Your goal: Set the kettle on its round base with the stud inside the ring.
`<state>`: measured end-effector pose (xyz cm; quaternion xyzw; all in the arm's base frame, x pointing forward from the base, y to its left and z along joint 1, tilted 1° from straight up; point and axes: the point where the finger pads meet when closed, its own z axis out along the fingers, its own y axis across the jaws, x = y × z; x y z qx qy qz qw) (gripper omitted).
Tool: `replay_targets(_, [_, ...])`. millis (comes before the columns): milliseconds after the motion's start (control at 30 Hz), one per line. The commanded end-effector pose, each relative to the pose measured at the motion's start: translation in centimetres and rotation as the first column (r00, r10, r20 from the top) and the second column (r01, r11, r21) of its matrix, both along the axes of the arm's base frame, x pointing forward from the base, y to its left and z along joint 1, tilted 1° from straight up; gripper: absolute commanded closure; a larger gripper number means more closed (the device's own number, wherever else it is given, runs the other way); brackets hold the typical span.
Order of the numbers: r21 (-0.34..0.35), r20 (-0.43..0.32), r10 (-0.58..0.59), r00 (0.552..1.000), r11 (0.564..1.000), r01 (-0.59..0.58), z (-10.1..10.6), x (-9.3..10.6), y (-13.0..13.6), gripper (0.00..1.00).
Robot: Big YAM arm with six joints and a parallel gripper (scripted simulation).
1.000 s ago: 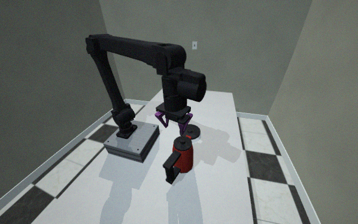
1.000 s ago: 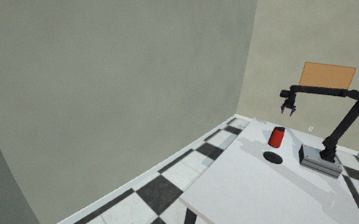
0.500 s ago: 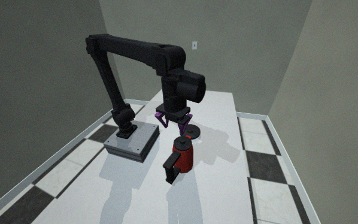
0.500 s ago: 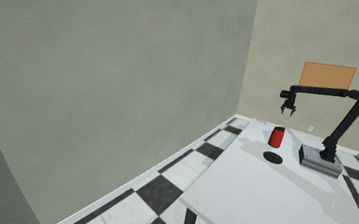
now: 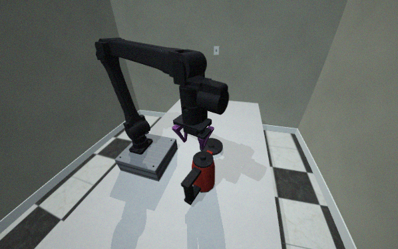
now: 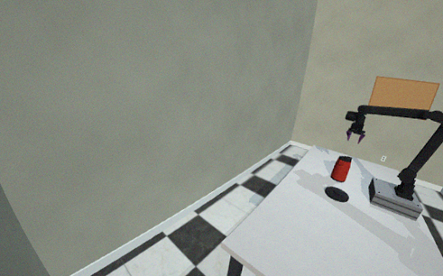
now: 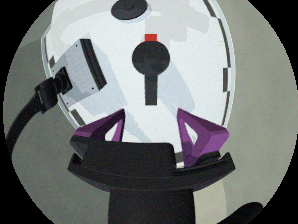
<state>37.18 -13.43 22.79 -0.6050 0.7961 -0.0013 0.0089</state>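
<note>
The red kettle (image 5: 203, 172) with a black lid and a black handle (image 5: 190, 186) stands upright on the white table, its handle toward the near edge. It also shows in the exterior view (image 6: 341, 168) and from above in the wrist view (image 7: 152, 59). The round black base (image 5: 213, 146) lies flat on the table beyond the kettle, apart from it; it also shows in the exterior view (image 6: 336, 194) and in the wrist view (image 7: 129, 8). My gripper (image 5: 193, 137) with purple fingers hangs open and empty well above the kettle, pointing down. It also shows in the exterior view (image 6: 355, 137) and in the wrist view (image 7: 153, 135).
The arm's grey mounting block (image 5: 146, 157) stands on the table to the left of the kettle. The table's edges run close on the left and right. An orange board (image 6: 403, 93) hangs on the far wall.
</note>
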Motion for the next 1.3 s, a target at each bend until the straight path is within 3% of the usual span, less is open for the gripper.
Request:
replay_targets(0, [-0.001, 0.013, -0.003, 1.0, 1.0, 0.003, 0.2, -0.1, -0.3, 0.26])
replay_targets(700, [0.0, 0.01, -0.003, 1.0, 1.0, 0.003, -0.7, 0.2, -0.4, 0.26])
replay_targets(1200, [0.002, 0.005, -0.003, 1.0, 1.0, 0.003, -6.2, 0.4, 0.0, 0.26])
replay_targets(1267, [0.002, 0.005, -0.003, 1.0, 1.0, 0.003, -6.2, 0.4, 0.0, 0.26])
